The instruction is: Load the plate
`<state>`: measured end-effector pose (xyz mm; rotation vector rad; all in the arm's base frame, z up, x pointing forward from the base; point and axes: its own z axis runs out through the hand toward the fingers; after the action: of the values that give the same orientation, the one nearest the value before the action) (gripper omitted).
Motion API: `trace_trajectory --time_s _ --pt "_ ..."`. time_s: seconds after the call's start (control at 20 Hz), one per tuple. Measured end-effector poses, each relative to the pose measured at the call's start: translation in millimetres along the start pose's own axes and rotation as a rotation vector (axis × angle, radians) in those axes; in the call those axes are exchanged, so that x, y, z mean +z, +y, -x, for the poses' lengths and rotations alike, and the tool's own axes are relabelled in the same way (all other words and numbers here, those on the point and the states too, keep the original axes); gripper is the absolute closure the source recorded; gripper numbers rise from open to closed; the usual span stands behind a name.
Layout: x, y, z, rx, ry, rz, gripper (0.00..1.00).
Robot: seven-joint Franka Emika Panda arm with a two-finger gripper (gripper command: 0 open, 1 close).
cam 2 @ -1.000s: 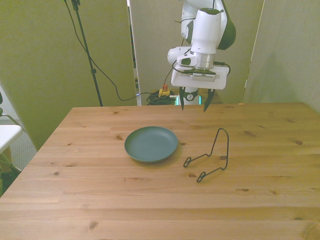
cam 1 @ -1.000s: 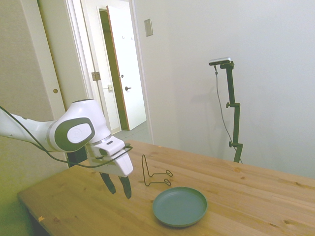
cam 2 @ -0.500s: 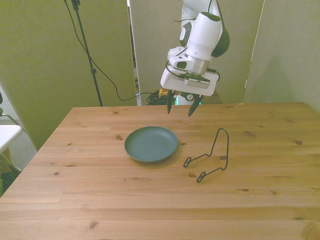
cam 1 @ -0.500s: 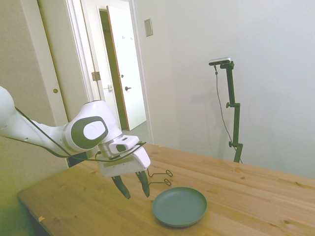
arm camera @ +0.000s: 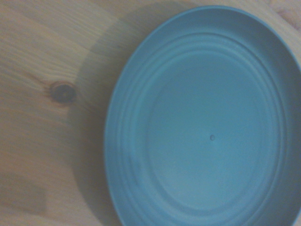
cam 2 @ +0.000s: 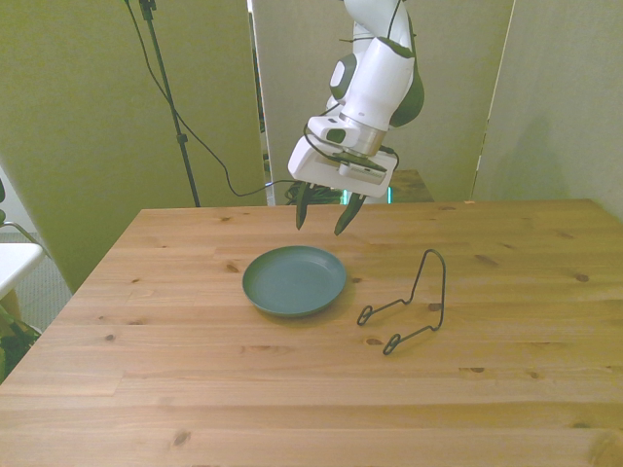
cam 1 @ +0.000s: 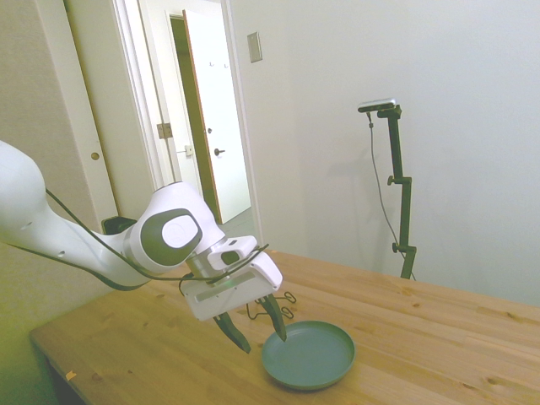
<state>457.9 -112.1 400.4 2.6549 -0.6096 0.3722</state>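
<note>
Gripper [cam 2: 322, 217] open, empty, tilted above plate [cam 2: 294, 280] rim at 12 o'clock. Plate flat on table [cam 2: 311, 389], stand [cam 2: 411, 302] at 3 o'clock. Straddle rim squarely before closing.

Plate [cam 2: 294, 280] flat on the table [cam 2: 195, 389], near the middle, toward its far edge. Wire stand [cam 2: 414, 300] beside it on the front view's right, apart. Gripper [cam 2: 324, 218] above the plate's far rim, not touching.
</note>
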Motion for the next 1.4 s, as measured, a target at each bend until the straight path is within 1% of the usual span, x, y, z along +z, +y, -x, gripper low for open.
trace_trajectory --time_s 0.3,0.55,0.75,0.9,1.0,1.4 --pt "26.7 -5.5 -1.9 -0.009 0.032 -0.018 0.0" --pt "32.9 -12.1 0.1 -0.012 0.067 0.008 0.0" --pt "25.7 -16.7 -0.1 -0.014 0.077 -0.002 0.0" --pt "7.6 -21.6 -1.1 -0.008 0.089 -0.034 0.0" --pt "1.5 -26.7 0.9 -0.012 0.08 -0.059 0.0" --pt "11.3 -43.4 13.0 -0.042 0.052 -0.068 0.0"
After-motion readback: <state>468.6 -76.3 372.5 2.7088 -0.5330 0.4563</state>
